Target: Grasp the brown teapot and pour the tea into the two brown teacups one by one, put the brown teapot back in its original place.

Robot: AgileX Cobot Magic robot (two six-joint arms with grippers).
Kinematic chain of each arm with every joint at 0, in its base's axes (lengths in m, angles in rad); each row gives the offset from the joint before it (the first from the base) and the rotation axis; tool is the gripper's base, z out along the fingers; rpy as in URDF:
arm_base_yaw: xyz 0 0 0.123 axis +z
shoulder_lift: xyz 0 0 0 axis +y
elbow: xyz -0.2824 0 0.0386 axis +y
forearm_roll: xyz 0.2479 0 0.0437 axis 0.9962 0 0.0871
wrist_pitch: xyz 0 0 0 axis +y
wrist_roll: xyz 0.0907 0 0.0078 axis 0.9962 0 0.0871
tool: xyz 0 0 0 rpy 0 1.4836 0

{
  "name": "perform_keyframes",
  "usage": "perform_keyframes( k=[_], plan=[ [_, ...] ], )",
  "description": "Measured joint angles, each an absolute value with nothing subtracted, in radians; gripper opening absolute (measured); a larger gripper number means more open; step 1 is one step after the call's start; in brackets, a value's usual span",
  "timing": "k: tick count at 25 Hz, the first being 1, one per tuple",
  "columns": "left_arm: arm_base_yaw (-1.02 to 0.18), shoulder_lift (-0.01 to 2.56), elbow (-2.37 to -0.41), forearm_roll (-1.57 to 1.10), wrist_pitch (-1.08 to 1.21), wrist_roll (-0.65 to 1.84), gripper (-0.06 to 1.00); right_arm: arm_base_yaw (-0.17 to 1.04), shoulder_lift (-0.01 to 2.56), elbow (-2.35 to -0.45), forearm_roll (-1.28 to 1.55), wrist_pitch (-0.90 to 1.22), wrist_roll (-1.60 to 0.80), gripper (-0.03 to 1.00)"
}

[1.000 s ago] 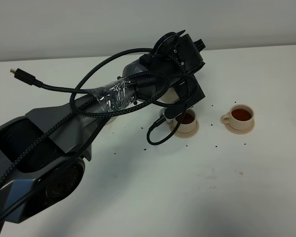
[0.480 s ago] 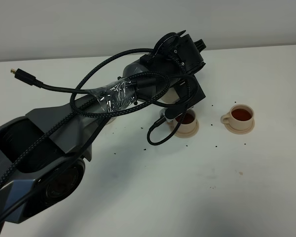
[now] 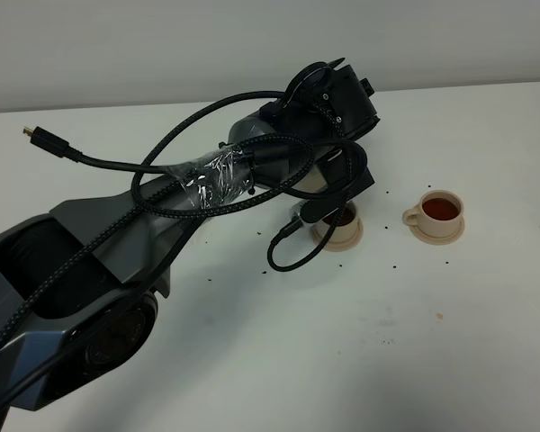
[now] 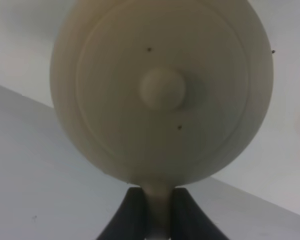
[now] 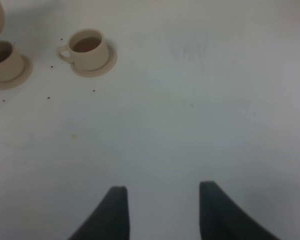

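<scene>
The brown teapot fills the left wrist view from above, showing its lid and knob. My left gripper is shut on its loop handle. In the high view only a sliver of the teapot shows under the left wrist, hanging just over the nearer teacup. That cup holds dark tea and stands on its saucer. The second teacup, to its right, is also full of tea. My right gripper is open over bare table, with both teacups far from it. The original place is hidden behind the left arm.
The white table carries scattered dark specks around the cups. Black braided cables loop off the left arm, and one loop hangs low beside the nearer cup. A loose plug juts out at the left.
The left wrist has shifted slightly rightward and turned a little with the teapot over the nearer cup. The hanging cable loop swung with it. Both cups stay put.
</scene>
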State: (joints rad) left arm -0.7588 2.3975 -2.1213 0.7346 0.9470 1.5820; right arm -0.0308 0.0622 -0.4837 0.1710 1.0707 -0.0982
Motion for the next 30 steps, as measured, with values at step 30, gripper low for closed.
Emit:
perform_keyframes(
  k=[30],
  plan=[
    [-0.781,2.398,-2.121,0.816,0.989,1.546,0.13,-0.031,0.062,-0.484,0.171,1.071,-0.098,0.34]
  ],
)
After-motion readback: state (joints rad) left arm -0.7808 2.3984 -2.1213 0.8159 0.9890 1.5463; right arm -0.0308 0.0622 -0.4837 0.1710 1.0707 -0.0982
